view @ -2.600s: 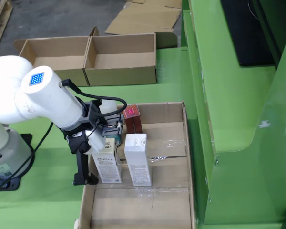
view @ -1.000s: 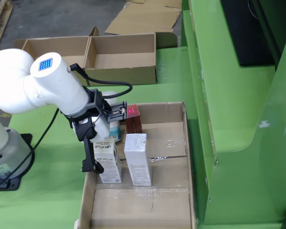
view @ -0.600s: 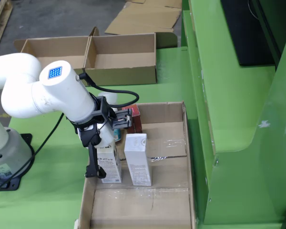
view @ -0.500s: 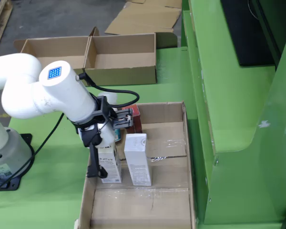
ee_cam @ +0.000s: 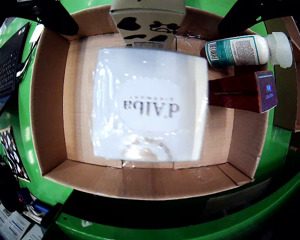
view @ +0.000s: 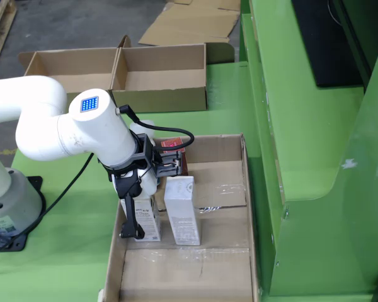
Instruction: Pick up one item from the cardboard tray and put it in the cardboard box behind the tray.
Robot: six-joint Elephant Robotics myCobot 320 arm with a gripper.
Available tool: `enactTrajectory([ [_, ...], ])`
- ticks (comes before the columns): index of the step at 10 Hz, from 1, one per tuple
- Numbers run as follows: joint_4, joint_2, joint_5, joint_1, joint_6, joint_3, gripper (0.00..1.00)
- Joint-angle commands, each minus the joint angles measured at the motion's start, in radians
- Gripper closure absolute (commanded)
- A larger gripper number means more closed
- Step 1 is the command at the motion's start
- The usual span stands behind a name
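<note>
Pincer [view: 170, 168] hangs right above the cow-print carton [ee_cam: 150, 102] in the tray [view: 239, 189]; can't tell if it's open or closed.

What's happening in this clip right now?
A white robot arm reaches over the cardboard tray, its gripper above the cow-print carton next to the upright white box. The wrist view looks straight down on that box's top. The cow-print carton, a white bottle and a dark red box sit nearby. Nothing looks lifted yet.
</note>
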Motion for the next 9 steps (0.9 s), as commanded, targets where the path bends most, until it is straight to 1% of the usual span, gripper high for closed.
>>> enactTrajectory([
  [1, 0.007, 0.02, -0.012, 0.014, 0.014, 0.028, 0.0],
  [7, 0.007, 0.02, -0.012, 0.014, 0.014, 0.028, 0.0],
  [9, 0.007, 0.02, -0.012, 0.014, 0.014, 0.028, 0.2],
])
